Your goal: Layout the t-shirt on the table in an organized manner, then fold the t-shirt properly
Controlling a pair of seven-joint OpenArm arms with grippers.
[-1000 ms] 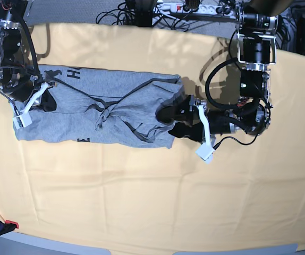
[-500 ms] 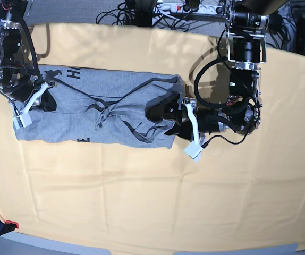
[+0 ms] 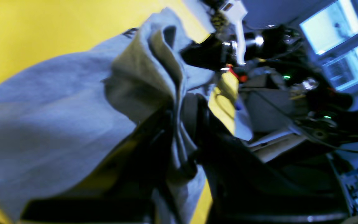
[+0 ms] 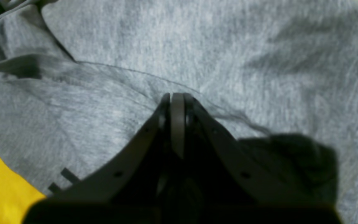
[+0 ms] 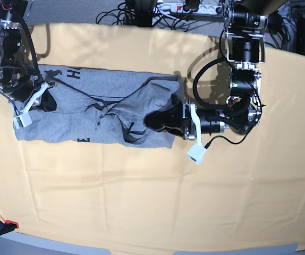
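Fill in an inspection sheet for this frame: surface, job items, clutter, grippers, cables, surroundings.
Surface: pale yellow-orange cloth-covered table, faintly creased.
Job items: heather-grey short-sleeved t-shirt with black lettering, lying bunched and twisted across the table's far half, not laid flat.
Clutter: nothing seen on the cloth besides the shirt.
Grippers: left gripper shut on a gathered fold of shirt fabric at one end; right gripper shut but empty above the other end.
Cables: black cable looping from the left arm; tangled cords and a power strip behind the table.
Surroundings: bright windows in the left wrist view.
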